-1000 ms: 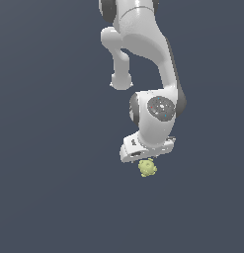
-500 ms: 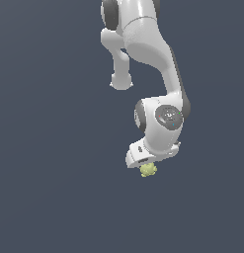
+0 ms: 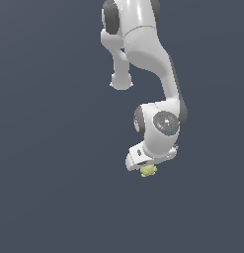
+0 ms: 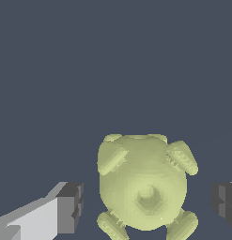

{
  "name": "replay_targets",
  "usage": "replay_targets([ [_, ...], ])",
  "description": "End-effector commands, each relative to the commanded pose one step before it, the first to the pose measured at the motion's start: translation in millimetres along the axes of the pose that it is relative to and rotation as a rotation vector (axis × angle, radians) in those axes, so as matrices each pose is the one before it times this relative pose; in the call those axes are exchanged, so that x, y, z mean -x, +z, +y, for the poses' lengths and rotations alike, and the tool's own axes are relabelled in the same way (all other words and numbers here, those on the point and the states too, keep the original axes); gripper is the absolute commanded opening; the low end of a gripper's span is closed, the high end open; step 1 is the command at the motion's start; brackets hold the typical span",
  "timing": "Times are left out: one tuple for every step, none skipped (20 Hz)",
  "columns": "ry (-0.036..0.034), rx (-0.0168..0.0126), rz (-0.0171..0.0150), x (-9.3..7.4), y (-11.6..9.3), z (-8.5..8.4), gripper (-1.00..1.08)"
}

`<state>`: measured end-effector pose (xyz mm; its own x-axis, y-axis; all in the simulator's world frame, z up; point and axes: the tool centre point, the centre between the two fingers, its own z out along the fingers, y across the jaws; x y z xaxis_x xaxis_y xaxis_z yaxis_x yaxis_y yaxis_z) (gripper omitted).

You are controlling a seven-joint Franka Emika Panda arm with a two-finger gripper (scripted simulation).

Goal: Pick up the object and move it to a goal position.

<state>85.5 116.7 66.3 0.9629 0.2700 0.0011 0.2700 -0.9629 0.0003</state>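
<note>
Straddling the object (image 4: pixel 143 185), the gripper (image 4: pixel 145 201) has one dark finger pad (image 4: pixel 70 206) on one side of the yellow-green blob and the other pad at the opposite edge of the wrist view. Visible gaps separate each pad from the blob, so the jaws stand apart and are not clamped on it. This spacing suits a pre-grasp alignment: the pads bracket the widest part of the body, between its knobbly bumps, so that closing should bear on the rounded sides rather than on a protrusion. In the exterior view, the object (image 3: pixel 148 171) sits directly beneath the gripper (image 3: pixel 149 167), at the tip of the downward-folded white arm (image 3: pixel 158 74). Whether the blob rests on a surface cannot be determined, because the background is uniform dark grey with no visible edge or shadow. No goal marker is visible in either view. Judged from this arrangement, the pick step is in hand and closure is not yet done.
</note>
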Motion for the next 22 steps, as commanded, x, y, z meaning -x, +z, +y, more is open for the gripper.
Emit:
replay_targets([
  [-0.00059, -0.00021, -0.00125, 0.82, 14.9, -0.34, 1.0],
  [0.0, 0.0, 0.0, 0.07, 4.51, 0.04, 1.0],
  [0.0, 0.0, 0.0, -0.01, 3.58, 0.04, 1.0],
  [0.0, 0.0, 0.0, -0.1, 2.65, 0.03, 1.0],
  [0.0, 0.0, 0.0, -0.2, 1.71, 0.03, 1.0],
  [0.0, 0.0, 0.0, -0.31, 0.78, 0.03, 1.0],
  [0.0, 0.0, 0.0, -0.43, -0.16, 0.02, 1.0],
  [0.0, 0.0, 0.0, -0.4, -0.74, 0.02, 1.0],
  [0.0, 0.0, 0.0, -0.13, -0.31, 0.0, 1.0],
  [0.0, 0.0, 0.0, 0.0, 0.0, 0.0, -1.0],
  [0.0, 0.0, 0.0, 0.0, 0.0, 0.0, -1.0],
  [0.0, 0.0, 0.0, 0.0, 0.0, 0.0, -1.0],
  [0.0, 0.0, 0.0, 0.0, 0.0, 0.0, -1.0],
  [0.0, 0.0, 0.0, 0.0, 0.0, 0.0, -1.0],
  [0.0, 0.0, 0.0, 0.0, 0.0, 0.0, -1.0],
  [0.0, 0.0, 0.0, 0.0, 0.0, 0.0, -1.0],
  [0.0, 0.0, 0.0, 0.0, 0.0, 0.0, -1.0],
  [0.0, 0.0, 0.0, 0.0, 0.0, 0.0, -1.0],
  [0.0, 0.0, 0.0, 0.0, 0.0, 0.0, -1.0],
  [0.0, 0.0, 0.0, 0.11, -0.04, -0.01, -1.0],
  [0.0, 0.0, 0.0, 0.12, -0.2, 0.24, -1.0],
  [0.0, 0.0, 0.0, 0.35, -0.6, 0.73, -1.0],
])
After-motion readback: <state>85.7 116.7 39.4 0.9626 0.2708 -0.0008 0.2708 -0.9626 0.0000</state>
